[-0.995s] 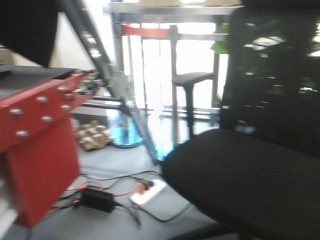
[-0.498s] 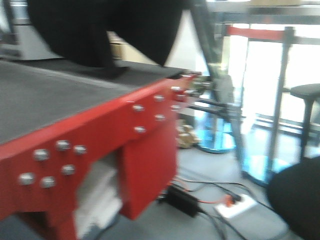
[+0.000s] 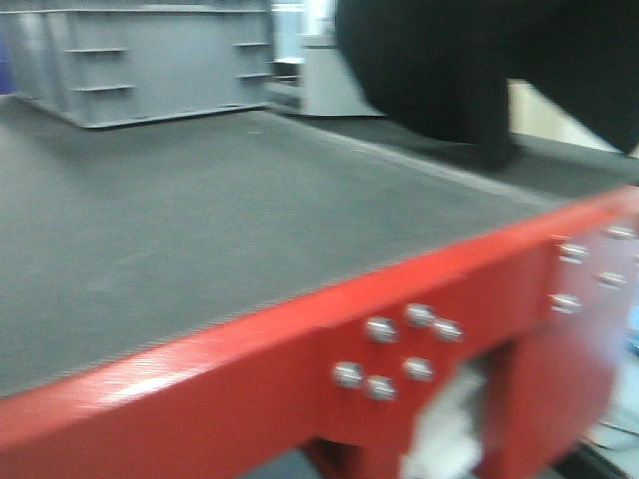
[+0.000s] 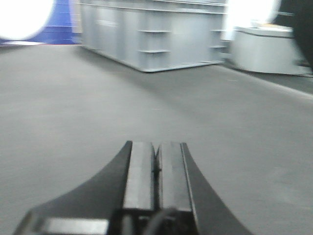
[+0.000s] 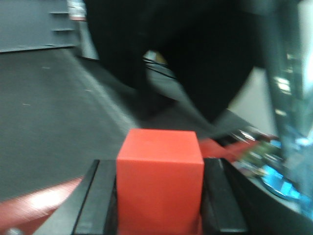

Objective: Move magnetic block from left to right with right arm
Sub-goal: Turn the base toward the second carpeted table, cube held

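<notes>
- Left tool (image 4: 155, 166): jaws pressed together on nothing, low over the grey bench (image 4: 73, 107); likely idle, as the task gives it no part.
- Grey crate (image 4: 146, 34): far side of the bench, well apart.
- Right tool (image 5: 160, 166): clamps the magnetic block (image 5: 160, 188) between both fingers, near the bench's red edge, apparently for carrying rightward.

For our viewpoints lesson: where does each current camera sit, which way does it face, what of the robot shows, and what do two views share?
Exterior front-facing: low beside the table's red edge, looking across the grey tabletop to a grey crate; a dark blurred bulk standing on the tabletop, upper right.
Left wrist: above the left gripper, jaws shut, facing that crate.
Right wrist: above the right gripper, shut on the magnetic block, facing the table's edge.
Shared: the crate, front and left wrist views.
</notes>
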`<act>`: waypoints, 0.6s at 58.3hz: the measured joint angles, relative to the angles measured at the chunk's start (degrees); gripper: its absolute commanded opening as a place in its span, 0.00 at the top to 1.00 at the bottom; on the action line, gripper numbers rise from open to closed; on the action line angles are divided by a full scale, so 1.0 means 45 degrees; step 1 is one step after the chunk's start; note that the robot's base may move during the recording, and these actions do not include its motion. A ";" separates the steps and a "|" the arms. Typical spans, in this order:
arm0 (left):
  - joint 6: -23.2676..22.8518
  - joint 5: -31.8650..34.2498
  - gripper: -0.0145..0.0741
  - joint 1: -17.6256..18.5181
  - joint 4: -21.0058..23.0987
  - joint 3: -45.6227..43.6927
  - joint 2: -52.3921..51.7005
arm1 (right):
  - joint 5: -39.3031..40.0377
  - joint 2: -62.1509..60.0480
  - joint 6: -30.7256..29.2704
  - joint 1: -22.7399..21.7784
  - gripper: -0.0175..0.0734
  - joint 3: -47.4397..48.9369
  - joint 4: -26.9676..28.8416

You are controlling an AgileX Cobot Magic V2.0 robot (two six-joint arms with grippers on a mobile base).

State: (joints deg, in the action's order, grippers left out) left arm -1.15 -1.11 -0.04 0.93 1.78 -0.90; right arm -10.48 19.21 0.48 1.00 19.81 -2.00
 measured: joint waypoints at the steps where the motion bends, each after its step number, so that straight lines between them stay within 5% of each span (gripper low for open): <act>1: 0.0000 0.0000 0.97 0.0000 0.0000 0.0000 0.0000 | 0.0000 0.0000 0.0000 0.0000 0.38 0.0000 0.0000; 35: 0.0000 0.0000 0.97 0.0000 0.0000 0.0000 0.0000 | 0.0000 0.0000 0.0000 0.0000 0.38 0.0000 0.0000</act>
State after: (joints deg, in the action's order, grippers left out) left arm -1.15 -1.11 -0.04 0.93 1.78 -0.90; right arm -10.48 19.21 0.48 1.00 19.81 -2.00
